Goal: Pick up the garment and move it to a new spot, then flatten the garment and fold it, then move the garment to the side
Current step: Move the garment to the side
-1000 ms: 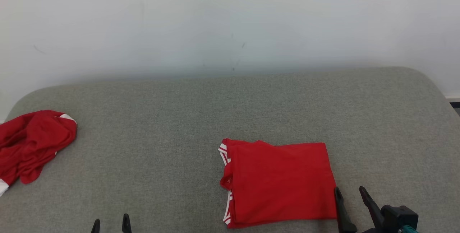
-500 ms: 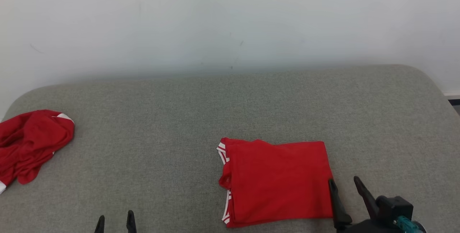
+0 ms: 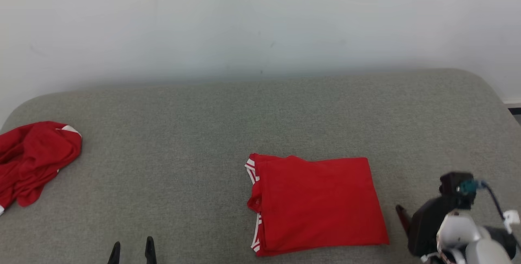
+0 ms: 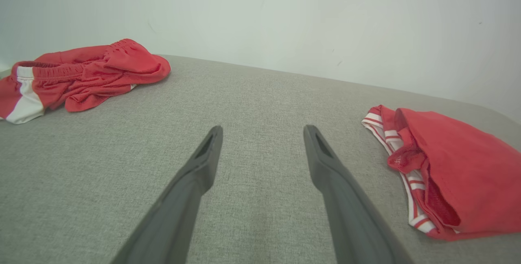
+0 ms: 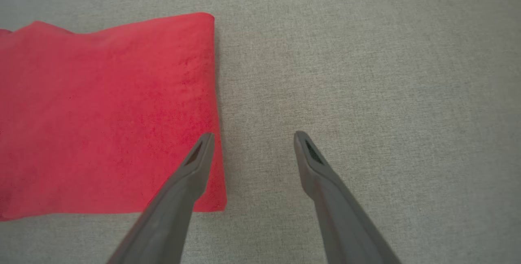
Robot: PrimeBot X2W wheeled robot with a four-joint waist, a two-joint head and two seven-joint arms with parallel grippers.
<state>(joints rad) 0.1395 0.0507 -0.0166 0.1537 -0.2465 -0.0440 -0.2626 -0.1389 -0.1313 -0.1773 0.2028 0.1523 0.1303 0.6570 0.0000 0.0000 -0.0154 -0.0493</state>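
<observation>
Garment (image 3: 317, 203) and neighbours: a crumpled red heap (image 3: 32, 162) far left on the grey cushion (image 3: 183, 134); left gripper (image 3: 133, 243) spread, empty; the folded garment right of centre, soft, light, layers likely to slip, so pinch the whole stack at its right edge; right gripper (image 5: 252, 136) spread, empty, just beside that edge, perhaps touching.
</observation>
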